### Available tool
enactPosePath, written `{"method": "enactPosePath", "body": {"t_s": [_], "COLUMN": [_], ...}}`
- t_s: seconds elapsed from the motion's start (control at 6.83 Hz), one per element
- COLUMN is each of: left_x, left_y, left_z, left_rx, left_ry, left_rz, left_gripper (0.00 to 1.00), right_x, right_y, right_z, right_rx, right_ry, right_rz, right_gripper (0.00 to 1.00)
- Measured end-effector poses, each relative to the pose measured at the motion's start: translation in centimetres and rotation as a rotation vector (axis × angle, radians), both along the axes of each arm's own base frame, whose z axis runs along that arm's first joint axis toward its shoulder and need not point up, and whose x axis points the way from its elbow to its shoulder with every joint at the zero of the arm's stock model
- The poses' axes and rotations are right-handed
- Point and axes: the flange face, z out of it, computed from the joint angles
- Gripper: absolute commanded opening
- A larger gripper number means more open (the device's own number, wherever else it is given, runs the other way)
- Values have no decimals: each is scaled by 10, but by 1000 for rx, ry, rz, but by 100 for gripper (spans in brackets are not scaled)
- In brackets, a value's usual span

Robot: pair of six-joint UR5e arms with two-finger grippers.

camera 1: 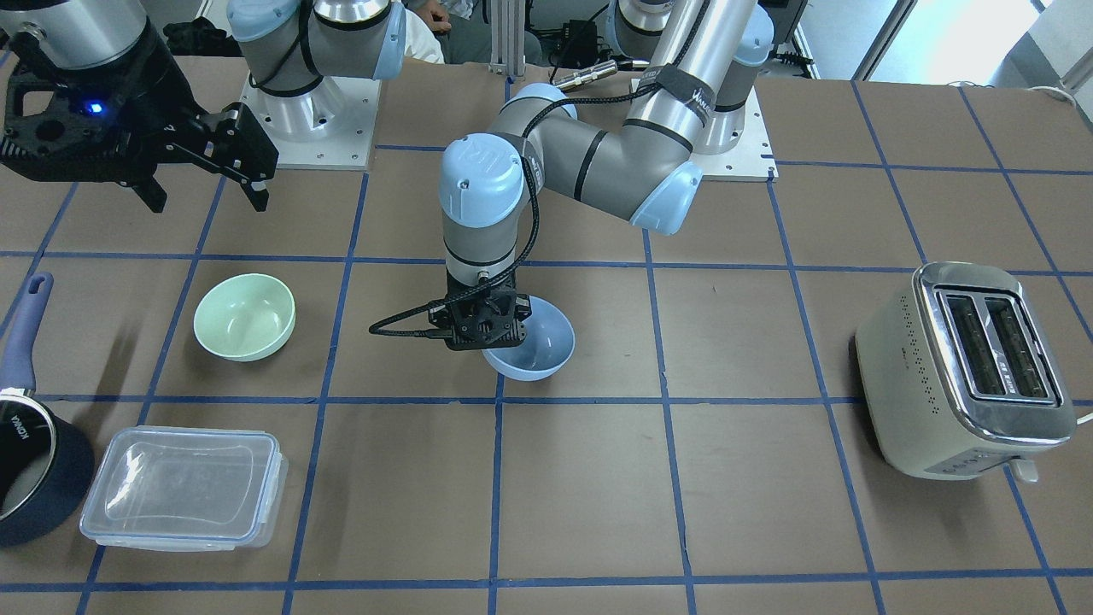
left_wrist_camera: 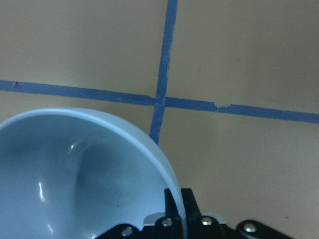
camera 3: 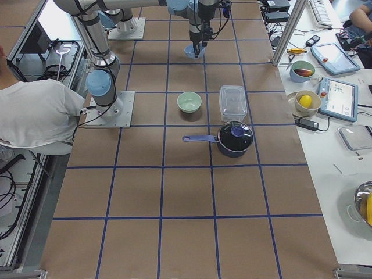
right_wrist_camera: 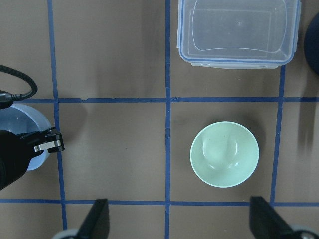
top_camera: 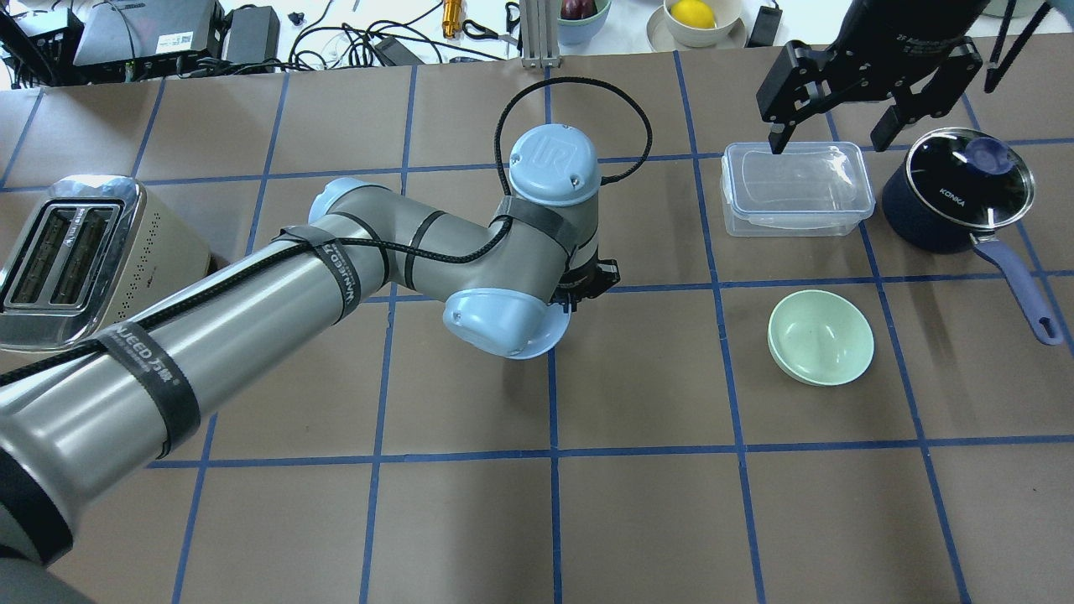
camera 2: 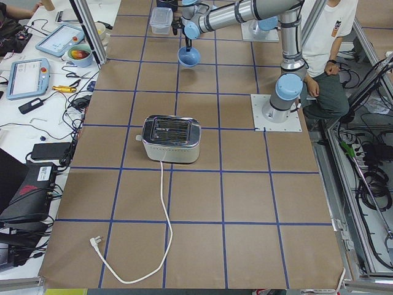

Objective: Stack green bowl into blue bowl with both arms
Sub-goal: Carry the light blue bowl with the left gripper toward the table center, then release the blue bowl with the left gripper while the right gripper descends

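Observation:
The blue bowl (camera 1: 544, 343) hangs tilted from my left gripper (camera 1: 488, 335) near the table's middle. In the left wrist view the two fingers pinch its rim, one inside and one outside, so the gripper (left_wrist_camera: 177, 198) is shut on the blue bowl (left_wrist_camera: 75, 179). I cannot tell whether the bowl touches the table. The green bowl (camera 1: 244, 316) sits upright and empty on the table, also in the overhead view (top_camera: 821, 336) and the right wrist view (right_wrist_camera: 225, 154). My right gripper (camera 1: 205, 190) is open and empty, high above the table, off to one side of the green bowl.
A clear lidded food container (top_camera: 793, 189) and a dark navy saucepan (top_camera: 956, 193) with a glass lid stand beyond the green bowl. A cream toaster (top_camera: 67, 260) stands at the table's left end, its cord trailing (camera 2: 161, 203).

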Motion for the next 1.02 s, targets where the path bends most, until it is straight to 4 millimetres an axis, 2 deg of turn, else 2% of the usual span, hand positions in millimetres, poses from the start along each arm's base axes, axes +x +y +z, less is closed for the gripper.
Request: {"method": "enactPosePath", "body": {"t_s": [0.15,0.29,0.44,0.73,0.88,1.02], "left_x": [-4,-6,-8,-2,24,69], "left_y": [-5,-8,-12,-19,-29,-46], "left_z": [-10,-19,-21,3,24,51], "left_rx": [1,-2,-22,-77,-91,-97], "left_ry": [0,-1,10,48,44,31], "left_rz": [-23,-60,-81,-116,-152,-165], "left_gripper": [4,55,96,100,100,100], "right_x": [0,0,-1,-12,-29,-59], "right_y": [0,0,-1,-2,-4,-6], "right_z": [0,0,-1,-6,-13,-32], "right_rx": [0,0,2,20,38,72], "right_ry": [1,1,1,3,0,-11], "right_rz": [0,0,9,79,110,122], "right_gripper": [100,100,100,100,99,99]}}
